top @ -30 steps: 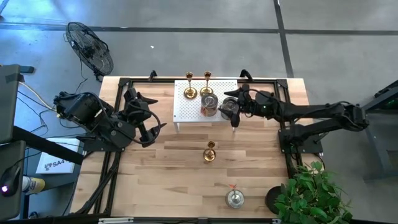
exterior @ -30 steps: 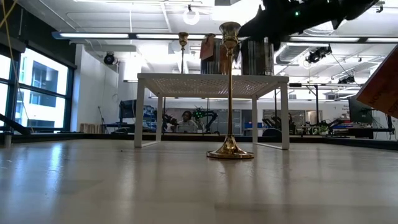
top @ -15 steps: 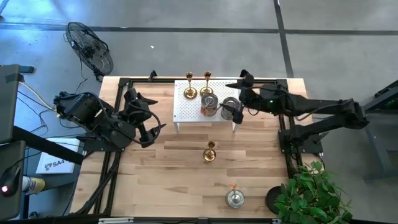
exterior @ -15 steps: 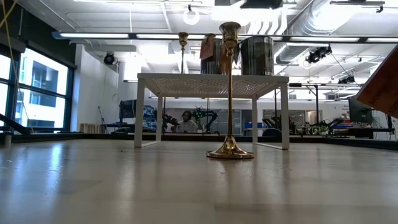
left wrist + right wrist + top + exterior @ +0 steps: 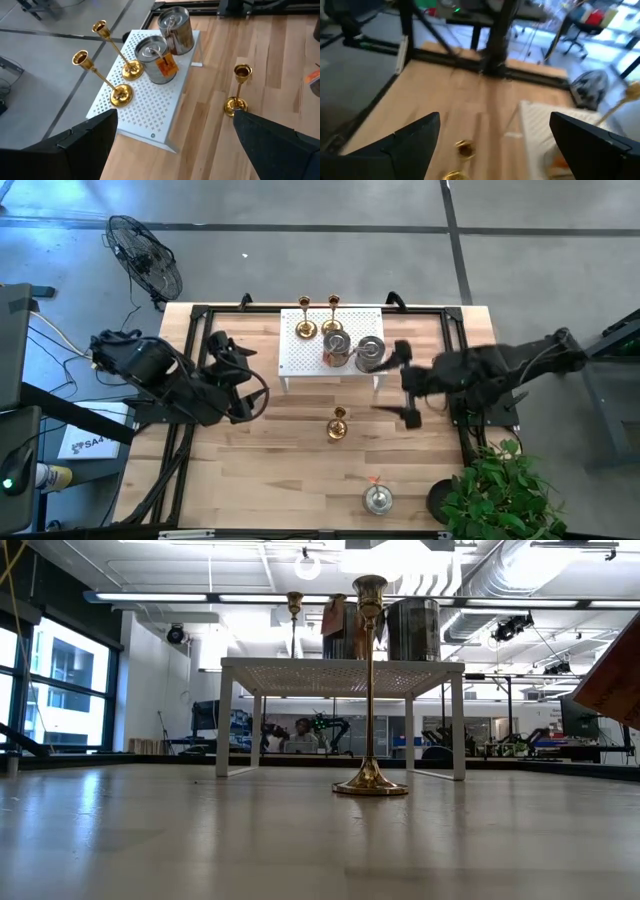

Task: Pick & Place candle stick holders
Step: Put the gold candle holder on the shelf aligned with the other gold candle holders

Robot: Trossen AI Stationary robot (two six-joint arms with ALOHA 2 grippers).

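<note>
The right gripper (image 5: 408, 416) hangs empty with its jaws spread wide, over bare wood between the white rack (image 5: 300, 358) and the table's right edge; its likely next target, as a judgement, is the lone gold holder (image 5: 338, 424) standing upright on the wood near the table's middle, just off the rack's front edge; a clean grasp would close on the slim stem, not the cup, and lift straight up, since the piece looks top-heavy and could tip if nudged sideways. On the rack two gold holders (image 5: 112, 82) stand toward its back edge and two silver holders (image 5: 165, 50) crowd its right half, so room there is tight; a free spot shows on its left half. One more silver holder (image 5: 377, 499) sits near the table's front edge, well apart. The left gripper (image 5: 252, 392) waits near the left edge, jaws open, holding nothing.
</note>
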